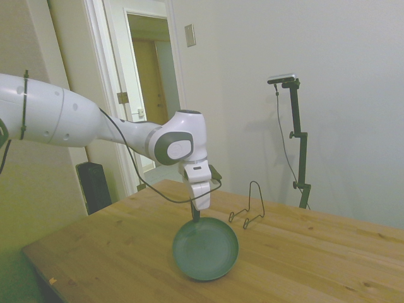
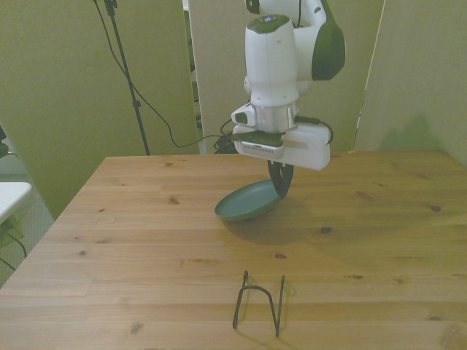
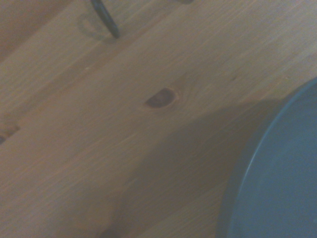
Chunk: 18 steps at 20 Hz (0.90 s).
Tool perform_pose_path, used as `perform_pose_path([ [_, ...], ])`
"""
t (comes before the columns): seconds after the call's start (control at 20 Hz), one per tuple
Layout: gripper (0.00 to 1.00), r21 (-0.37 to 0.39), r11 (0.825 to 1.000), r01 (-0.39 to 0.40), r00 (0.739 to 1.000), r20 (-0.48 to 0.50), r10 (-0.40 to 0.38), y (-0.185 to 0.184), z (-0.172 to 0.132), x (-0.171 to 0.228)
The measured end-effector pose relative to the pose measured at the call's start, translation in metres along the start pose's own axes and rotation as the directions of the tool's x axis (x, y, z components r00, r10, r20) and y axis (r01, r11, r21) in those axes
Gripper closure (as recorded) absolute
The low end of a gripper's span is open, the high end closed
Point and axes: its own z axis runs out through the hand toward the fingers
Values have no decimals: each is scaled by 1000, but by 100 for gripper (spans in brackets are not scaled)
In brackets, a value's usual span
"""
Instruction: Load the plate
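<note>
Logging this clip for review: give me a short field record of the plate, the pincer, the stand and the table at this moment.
plate: dark green, tilted, one rim edge raised, held by that rim
pincer: shut on the plate's rim, pointing down
stand: thin black wire, upright on the table, empty, apart from the plate
table: wooden, bears the stand; the plate's low edge is at or near its surface
task state: plate not yet in the stand

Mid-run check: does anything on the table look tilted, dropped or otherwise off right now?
Only the plate: it hangs tilted, held by its rim in the gripper, with its low edge close to the table; contact unclear. That fits a carry. The wire stand is upright and empty. No spill or damage.
</note>
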Motion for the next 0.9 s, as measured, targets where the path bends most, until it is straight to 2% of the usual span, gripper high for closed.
perform_pose_path([
  [0.35, 100, 102, 995, 18, 995, 95, -28, 21, -88, -19],
  [0.5, 100, 117, 993, 30, 991, 124, -45, 23, -90, -14],
  [0.65, 100, 142, 990, -3, 989, 145, -18, 21, -90, -5],
  [0.9, 100, 243, 965, -102, 987, 145, 68, 10, -104, 26],
])
